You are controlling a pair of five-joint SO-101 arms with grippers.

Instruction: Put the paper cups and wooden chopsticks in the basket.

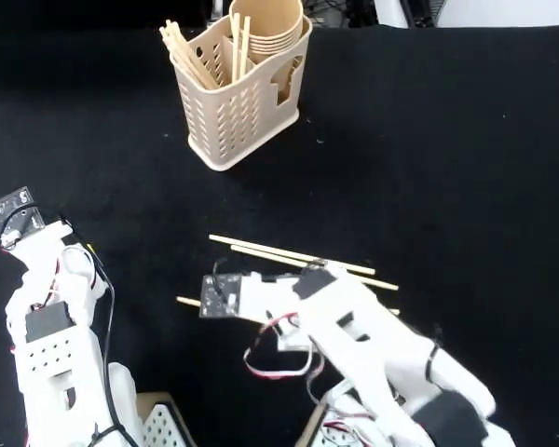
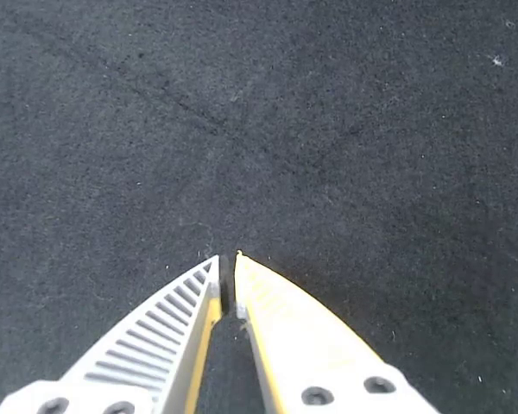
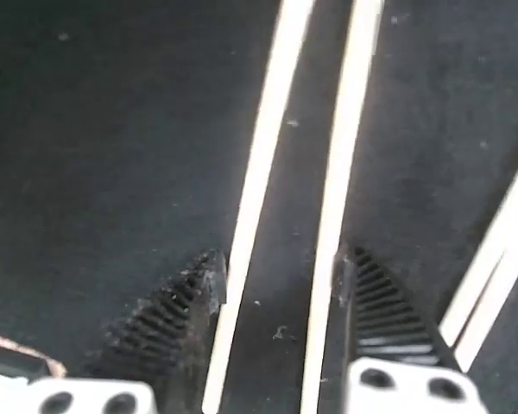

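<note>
A cream slotted basket (image 1: 238, 116) stands at the back of the black table, holding stacked paper cups (image 1: 266, 23) and a bunch of wooden chopsticks (image 1: 188, 54). Several loose chopsticks (image 1: 261, 250) lie side by side on the cloth in the middle. My right gripper (image 3: 281, 280) is open low over them, with two chopsticks (image 3: 259, 172) (image 3: 341, 172) running between its fingers; another pair (image 3: 492, 267) lies just outside one finger. My left gripper (image 2: 227, 263) is shut and empty over bare cloth, and its arm (image 1: 47, 279) is at the near left.
The right arm (image 1: 373, 345) covers the middle parts of the loose chopsticks. Black cloth (image 1: 447, 140) covers the whole table, with open room between the basket and the chopsticks. Both arm bases stand at the front edge.
</note>
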